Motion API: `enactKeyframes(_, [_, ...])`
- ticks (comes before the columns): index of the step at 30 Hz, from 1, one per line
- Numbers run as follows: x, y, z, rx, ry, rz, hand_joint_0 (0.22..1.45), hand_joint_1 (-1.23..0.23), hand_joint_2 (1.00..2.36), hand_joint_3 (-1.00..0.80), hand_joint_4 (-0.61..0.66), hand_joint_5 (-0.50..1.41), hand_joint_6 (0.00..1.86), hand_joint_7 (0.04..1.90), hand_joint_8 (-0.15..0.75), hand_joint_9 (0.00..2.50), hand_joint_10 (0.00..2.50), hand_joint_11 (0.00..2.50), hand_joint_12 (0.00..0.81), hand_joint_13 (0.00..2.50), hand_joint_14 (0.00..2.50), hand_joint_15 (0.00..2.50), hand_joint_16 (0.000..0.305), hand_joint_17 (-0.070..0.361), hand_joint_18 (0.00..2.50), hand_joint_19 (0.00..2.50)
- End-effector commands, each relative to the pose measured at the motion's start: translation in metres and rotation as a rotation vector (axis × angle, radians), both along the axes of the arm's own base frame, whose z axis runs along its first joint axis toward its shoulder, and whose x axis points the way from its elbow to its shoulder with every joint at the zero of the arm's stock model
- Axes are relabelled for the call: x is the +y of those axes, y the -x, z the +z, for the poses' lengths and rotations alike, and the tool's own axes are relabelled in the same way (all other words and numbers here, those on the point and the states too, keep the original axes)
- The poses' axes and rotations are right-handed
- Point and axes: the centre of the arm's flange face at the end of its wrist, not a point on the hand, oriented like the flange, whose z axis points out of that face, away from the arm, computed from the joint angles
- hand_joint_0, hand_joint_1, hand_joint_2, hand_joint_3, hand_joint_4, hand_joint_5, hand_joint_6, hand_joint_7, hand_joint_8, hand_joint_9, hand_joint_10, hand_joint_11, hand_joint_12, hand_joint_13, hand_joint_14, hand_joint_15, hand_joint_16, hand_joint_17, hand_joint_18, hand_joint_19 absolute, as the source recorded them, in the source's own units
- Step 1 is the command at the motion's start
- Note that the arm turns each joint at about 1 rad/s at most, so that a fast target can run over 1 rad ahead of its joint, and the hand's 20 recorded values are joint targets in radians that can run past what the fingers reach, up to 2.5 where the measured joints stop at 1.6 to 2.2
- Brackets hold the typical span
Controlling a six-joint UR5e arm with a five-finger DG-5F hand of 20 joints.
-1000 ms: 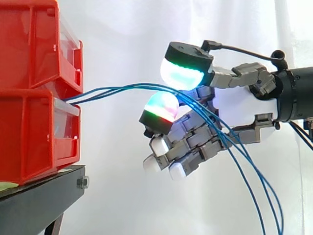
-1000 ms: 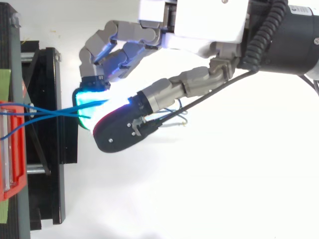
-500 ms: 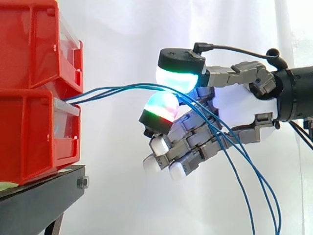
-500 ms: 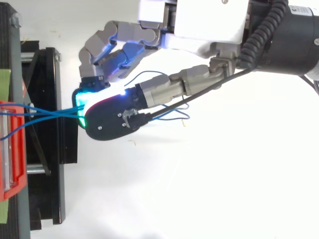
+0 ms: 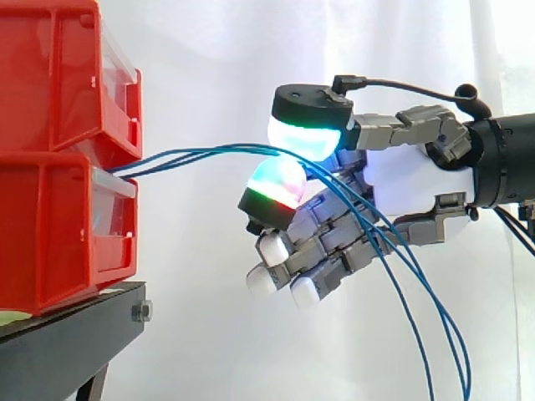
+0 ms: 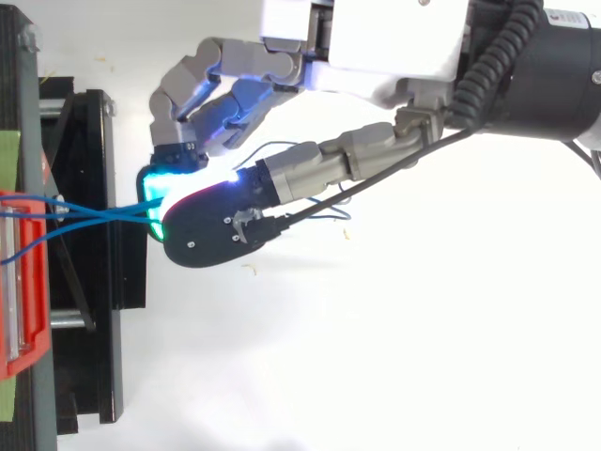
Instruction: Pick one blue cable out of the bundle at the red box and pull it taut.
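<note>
The blue cables [image 5: 192, 154] were seen emerging at the front of the stacked red bins [image 5: 50, 150], where the upper bin sat on the lower. From there they were led nearly level away from the bins. Near the bins they were pinched between two glowing pads [image 5: 305, 135] of the hand [image 5: 410, 180], one pad closed above the strands and one below. Beyond the pinch, on the side away from the bins, the cables were left hanging slack. The bins were carried on a black stand [image 5: 75, 334] before a white curtain [image 5: 209, 67].
</note>
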Motion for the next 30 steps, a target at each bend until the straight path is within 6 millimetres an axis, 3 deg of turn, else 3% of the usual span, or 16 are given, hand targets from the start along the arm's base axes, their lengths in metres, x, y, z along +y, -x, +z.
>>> enactKeyframes(1, [-0.0003, 0.0001, 0.0001, 0.0, -0.001, 0.0, 0.64, -0.76, 1.01, -0.17, 0.27, -0.18, 0.85, 0.89, 0.397, 0.97, 0.02, 0.8, 0.375, 0.61, 0.01, 0.29, 0.054, 0.121, 0.61, 0.37])
enactKeyframes(8, [0.0007, 0.0001, -0.0001, 0.001, -0.001, 0.0, 0.65, -0.77, 1.02, -0.17, 0.22, -0.18, 0.85, 0.92, 0.386, 0.94, 0.02, 0.81, 0.368, 0.6, 0.01, 0.29, 0.052, 0.117, 0.59, 0.37])
enactKeyframes(20, [0.0052, 0.0, -0.0006, 0.008, 0.001, 0.004, 0.67, -0.82, 1.02, -0.22, 0.24, -0.18, 0.86, 0.85, 0.382, 0.93, 0.02, 0.82, 0.365, 0.59, 0.01, 0.29, 0.051, 0.115, 0.59, 0.36])
enactKeyframes(30, [0.0052, 0.0002, -0.0007, 0.009, -0.002, 0.004, 0.67, -0.82, 1.01, -0.24, 0.24, -0.18, 0.86, 0.84, 0.384, 1.04, 0.01, 1.13, 0.365, 0.6, 0.01, 0.3, 0.051, 0.115, 0.6, 0.36])
